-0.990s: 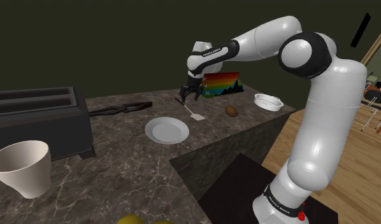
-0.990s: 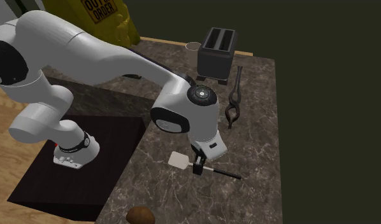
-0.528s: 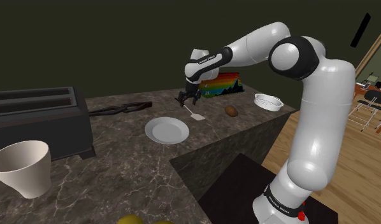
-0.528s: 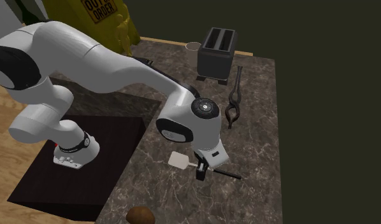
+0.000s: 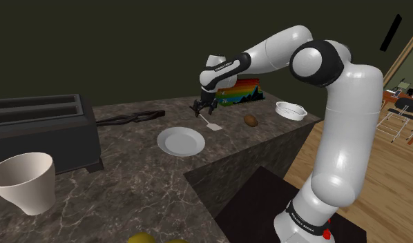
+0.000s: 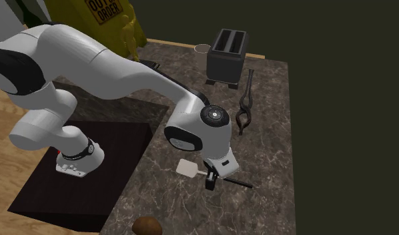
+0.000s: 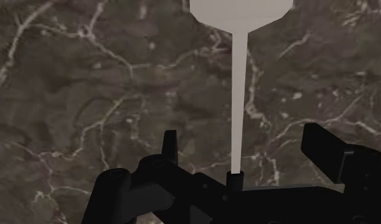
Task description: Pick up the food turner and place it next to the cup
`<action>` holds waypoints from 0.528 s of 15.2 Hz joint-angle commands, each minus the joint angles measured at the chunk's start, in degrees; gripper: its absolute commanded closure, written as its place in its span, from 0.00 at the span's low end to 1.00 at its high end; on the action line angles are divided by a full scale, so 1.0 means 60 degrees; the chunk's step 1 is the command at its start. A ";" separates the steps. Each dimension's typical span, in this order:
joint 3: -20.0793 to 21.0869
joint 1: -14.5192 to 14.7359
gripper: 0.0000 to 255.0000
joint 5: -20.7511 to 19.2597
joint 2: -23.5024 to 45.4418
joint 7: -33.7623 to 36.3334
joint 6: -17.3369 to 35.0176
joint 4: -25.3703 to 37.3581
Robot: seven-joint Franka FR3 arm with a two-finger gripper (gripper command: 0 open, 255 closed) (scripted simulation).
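Gripper [image 5: 205, 105] is down over the dark marbled countertop [image 5: 129, 183], centre of the shoulder view, just above the white plate [image 5: 181, 141]. Pincer is released: in the wrist view both fingers [image 7: 171, 145] stand apart with the food turner [image 7: 239, 108] running between them, and neither one touches it.

Turner lies flat on the counter. In the shoulder view its white blade [image 5: 213, 126] sits just right of the plate. In the second exterior view, lower centre, the blade points left and the black handle [image 6: 235, 181] points right, with the gripper [image 6: 209, 180] over the join.

Cup [image 5: 24, 181] is off-white, in the lower left corner of the shoulder view, well apart from the turner. The black toaster [image 5: 39, 131] is just above it. In the second exterior view the cup [image 6: 202, 48] is at top centre, just left of the toaster.

Black tongs [image 5: 129, 117] lie between toaster and gripper. A brown potato [image 5: 251, 120] and a white bowl [image 5: 291, 110] sit right of the turner.
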 commanded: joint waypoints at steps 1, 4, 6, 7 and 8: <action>0.0000 0.0000 0.00 0.0000 0.0000 0.0000 0.0000 0.0000; 0.0000 0.0000 1.00 0.0000 0.0000 0.0000 0.0000 0.0000; 0.0000 0.0000 1.00 0.0000 0.0000 0.0000 0.0000 0.0000; 0.0000 0.0000 1.00 0.0000 0.0000 0.0000 0.0000 0.0000; 0.0000 0.0000 1.00 0.0000 0.0000 0.0000 0.0000 0.0000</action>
